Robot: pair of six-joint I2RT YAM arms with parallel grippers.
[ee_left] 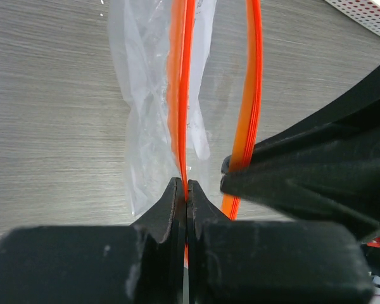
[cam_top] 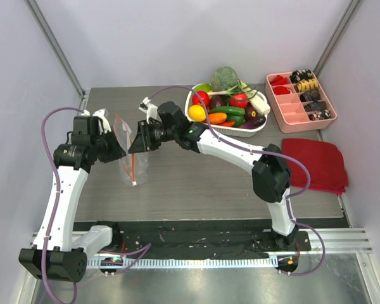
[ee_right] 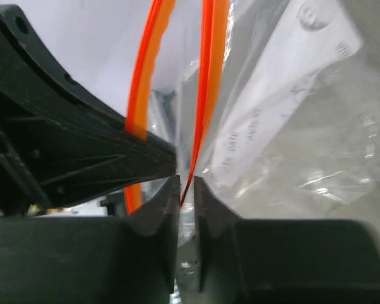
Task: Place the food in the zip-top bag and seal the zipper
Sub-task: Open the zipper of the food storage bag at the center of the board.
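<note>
The clear zip-top bag (cam_top: 139, 166) hangs between my two grippers over the left of the table. Its mouth is pulled apart into two orange-red zipper strips (ee_left: 182, 76). My left gripper (cam_top: 121, 151) is shut on one strip (ee_left: 187, 185). My right gripper (cam_top: 134, 144) has its jaws almost together on the other strip (ee_right: 187, 180), beside the bag's white printed patch (ee_right: 304, 95). The food lies in a white basket (cam_top: 240, 131) at the back: a broccoli head (cam_top: 223, 77), a red fruit (cam_top: 201, 97) and a cucumber (cam_top: 228, 111). No food shows inside the bag.
A pink divided tray (cam_top: 301, 98) with small pieces stands at the back right. A dark red cloth (cam_top: 316, 161) lies in front of it. Grey walls enclose the table on three sides.
</note>
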